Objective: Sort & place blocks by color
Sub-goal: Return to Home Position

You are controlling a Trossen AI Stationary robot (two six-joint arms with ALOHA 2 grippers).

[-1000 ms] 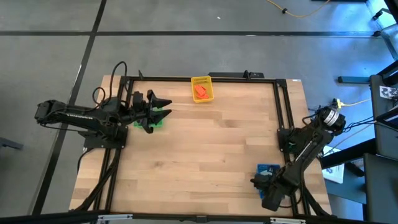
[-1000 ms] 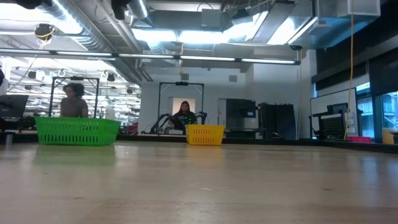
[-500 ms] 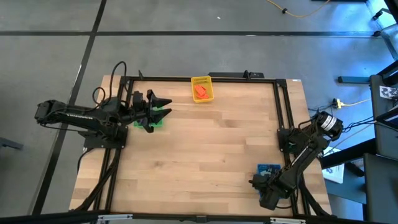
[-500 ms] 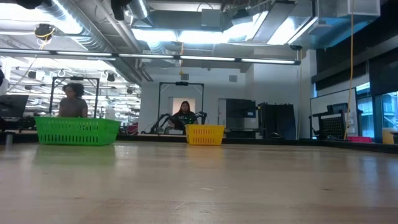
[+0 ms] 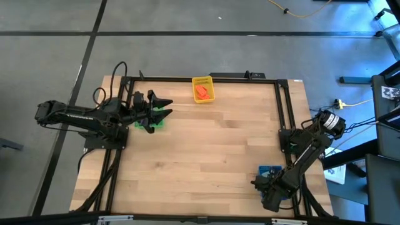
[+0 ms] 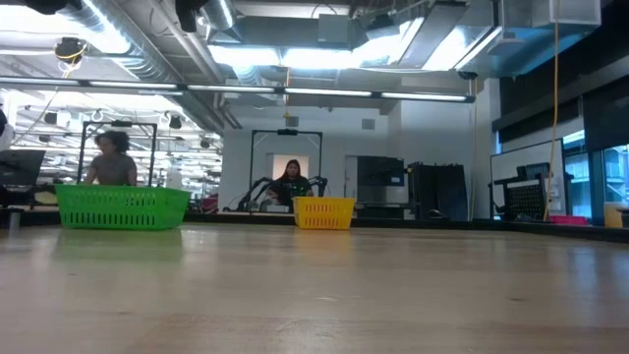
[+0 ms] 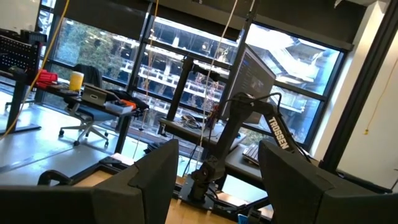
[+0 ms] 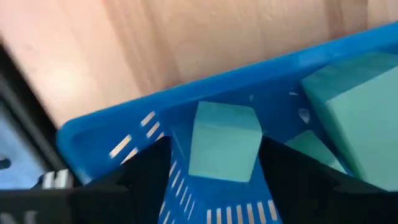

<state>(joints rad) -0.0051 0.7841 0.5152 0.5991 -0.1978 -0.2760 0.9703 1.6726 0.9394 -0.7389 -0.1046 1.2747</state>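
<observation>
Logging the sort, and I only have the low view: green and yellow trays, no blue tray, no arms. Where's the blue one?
Observer: The blue tray sits near the front right corner of the table, on the low camera's side and outside its frame.
Operator: Anything in it?
Observer: Yes. The right wrist view shows pale mint blocks lying inside it, at least two.
Operator: And the arms?
Observer: The right end effector is open, close over the blue tray. The left end effector is open, over the green tray.
</observation>
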